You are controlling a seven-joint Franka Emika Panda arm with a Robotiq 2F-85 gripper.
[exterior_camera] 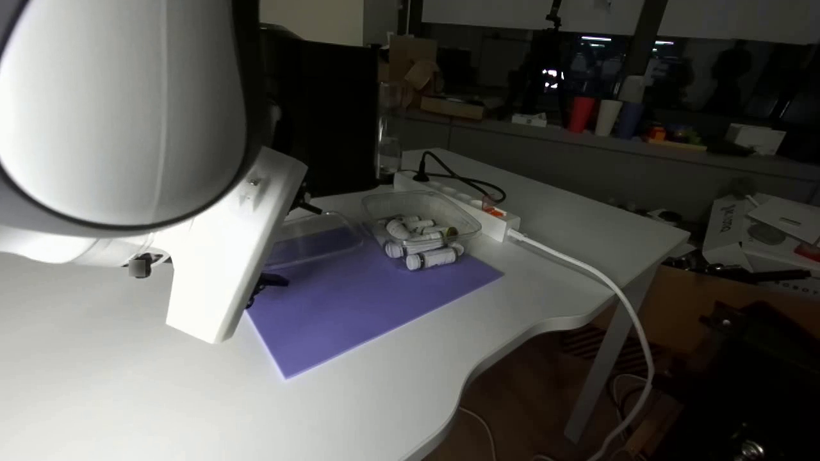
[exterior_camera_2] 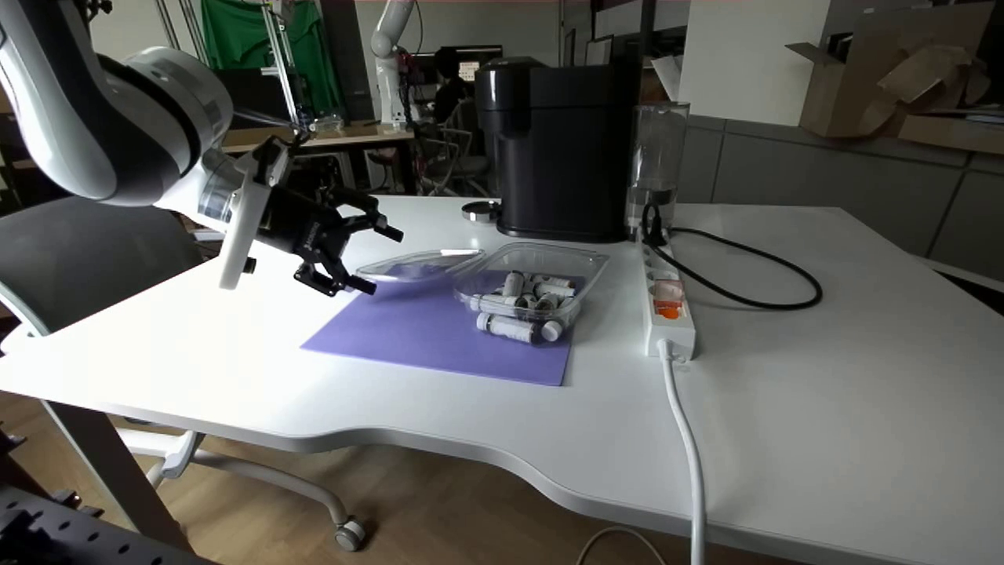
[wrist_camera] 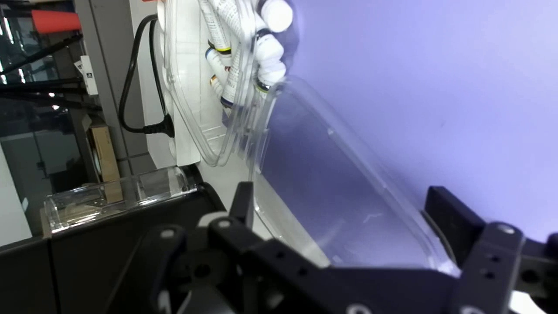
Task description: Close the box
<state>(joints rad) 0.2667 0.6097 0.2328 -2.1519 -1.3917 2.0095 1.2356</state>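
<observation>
The box [exterior_camera: 473, 229] is a shallow clear plastic case on a purple mat, with several whitish bottles in it. It also shows in an exterior view [exterior_camera_2: 594, 281] and in the wrist view [wrist_camera: 185, 102]. Its transparent lid [exterior_camera_2: 423, 267] is hinged open and lies out low over the mat, on the gripper's side. My gripper [exterior_camera_2: 376, 259] is wide open and empty at the lid's outer end. In the wrist view, the lid [wrist_camera: 322, 174] appears between the two spread fingers of the gripper [wrist_camera: 344, 209]. I cannot tell whether a finger touches the lid.
A tall black appliance [exterior_camera_2: 565, 149] with a clear tank [exterior_camera_2: 657, 157] stands behind the box. A white power strip [exterior_camera_2: 667, 306] with a black cable [exterior_camera_2: 753, 302] lies beside the box. The purple mat [exterior_camera_2: 423, 337] reaches toward the table's curved front edge.
</observation>
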